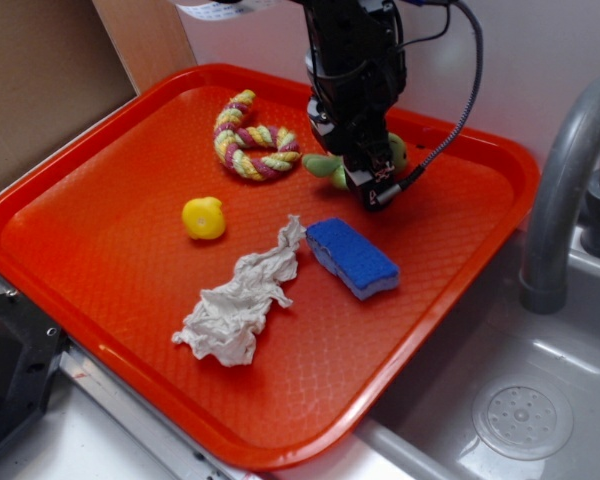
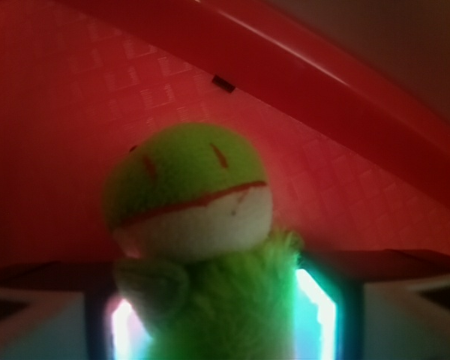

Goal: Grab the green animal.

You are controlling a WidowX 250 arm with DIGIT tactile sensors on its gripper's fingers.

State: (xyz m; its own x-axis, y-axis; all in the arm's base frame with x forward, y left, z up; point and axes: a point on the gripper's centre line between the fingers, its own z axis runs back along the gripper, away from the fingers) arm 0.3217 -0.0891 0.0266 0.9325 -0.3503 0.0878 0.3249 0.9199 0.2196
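A wide, shallow orange plastic tray (image 1: 110, 240) with a waffle-textured floor sits beside a grey metal sink basin (image 1: 520, 400) and its curved grey faucet pipe (image 1: 565, 190). On the tray, toward its far edge, lies the small fuzzy lime-green plush frog (image 1: 325, 165), mostly hidden in the exterior view behind the black robot gripper (image 1: 372, 192), which stands low over it. In the wrist view the frog (image 2: 202, 225) fills the middle of the picture: a round green head with a red line across a white mouth, and a fuzzy green body below, sitting between the two jaws at the lower corners. The jaws stand on either side of the body, right up against its fur; whether they actually squeeze it I cannot tell.

Just left of the frog, on the tray, lies a braided yellow, pink and green rope ring (image 1: 250, 138). Nearer the tray's middle sits a small yellow rubber duck (image 1: 203, 217). In front of the frog lie a blue rectangular sponge (image 1: 352, 257) and, touching the sponge's left end, a crumpled white paper towel (image 1: 240, 300). A brown cardboard panel (image 1: 50, 70) stands behind the tray's far left corner.
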